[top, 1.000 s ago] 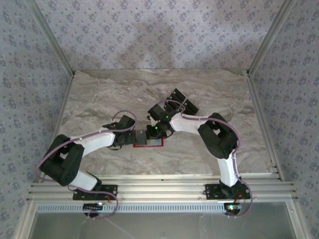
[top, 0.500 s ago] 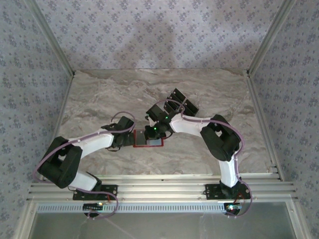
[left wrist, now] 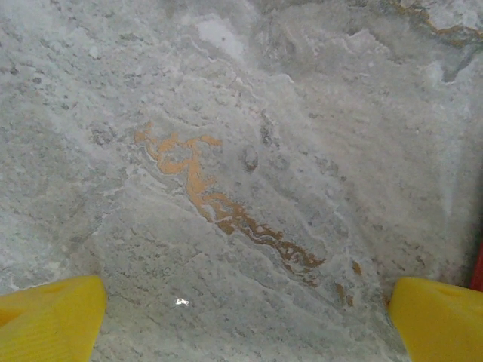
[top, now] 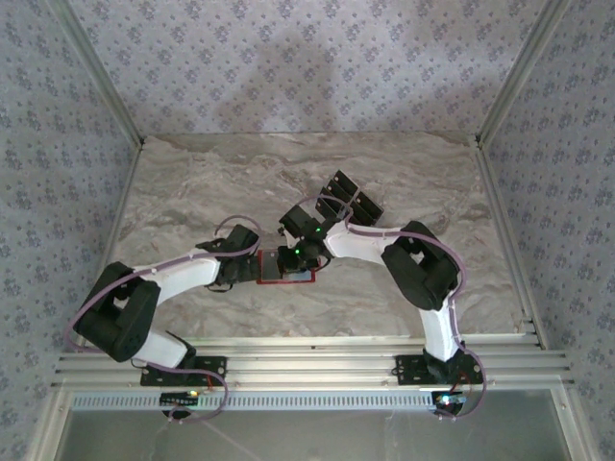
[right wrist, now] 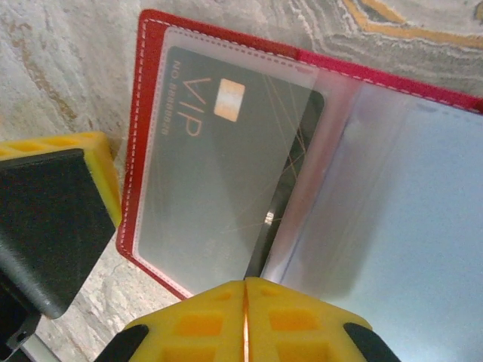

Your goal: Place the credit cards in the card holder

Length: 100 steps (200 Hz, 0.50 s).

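While the left gripper (left wrist: 245, 305) hovers with its yellow fingers (left wrist: 45, 320) spread wide over bare surface, the small red folding card holder (right wrist: 149, 83) lies open and flat near the middle of the grey marble-patterned table surface (top: 192, 192), somewhat toward its near edge. One thin black credit card marked VIP (right wrist: 219, 173) sits inside the clear plastic sleeve of the leaf nearer the left gripper. The right gripper (right wrist: 245, 320) is over the holder at the fold, pads almost together with a slight gap; whether they pinch a sleeve cannot be determined. Further black cards (top: 348, 197) lie fanned toward the far edge, right of centre, apart from the holder.
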Motion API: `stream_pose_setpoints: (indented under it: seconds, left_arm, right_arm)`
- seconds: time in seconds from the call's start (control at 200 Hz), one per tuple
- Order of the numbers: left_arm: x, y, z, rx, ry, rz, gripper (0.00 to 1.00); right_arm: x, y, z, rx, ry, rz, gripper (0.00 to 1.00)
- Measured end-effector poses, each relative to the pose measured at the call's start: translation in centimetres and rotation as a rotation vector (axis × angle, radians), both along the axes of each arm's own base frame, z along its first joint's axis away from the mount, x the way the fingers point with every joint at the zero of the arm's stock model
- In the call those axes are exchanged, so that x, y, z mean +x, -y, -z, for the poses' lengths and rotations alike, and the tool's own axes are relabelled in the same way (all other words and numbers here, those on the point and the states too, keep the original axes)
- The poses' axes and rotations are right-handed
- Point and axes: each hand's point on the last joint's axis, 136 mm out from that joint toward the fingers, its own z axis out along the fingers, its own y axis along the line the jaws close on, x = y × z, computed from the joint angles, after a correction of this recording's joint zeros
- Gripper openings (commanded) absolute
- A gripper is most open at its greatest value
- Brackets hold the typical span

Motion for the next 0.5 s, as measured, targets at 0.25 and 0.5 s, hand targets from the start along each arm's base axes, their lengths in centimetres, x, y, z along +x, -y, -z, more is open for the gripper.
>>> stream_pose_setpoints:
  seconds: [0.25,0.5]
  left_arm:
    - [0.04,0.18,0.10,-0.002,0.001,0.004,0.98]
    - [-0.05,0.51,0.19,0.002,0.007,0.002,0.98]
  right_arm:
    - [-0.18,-0.04,0.80,-0.011,-0.011,-0.003,0.11]
    - [-0.22,-0.54,0.91,0.008,-0.025,-0.009,0.10]
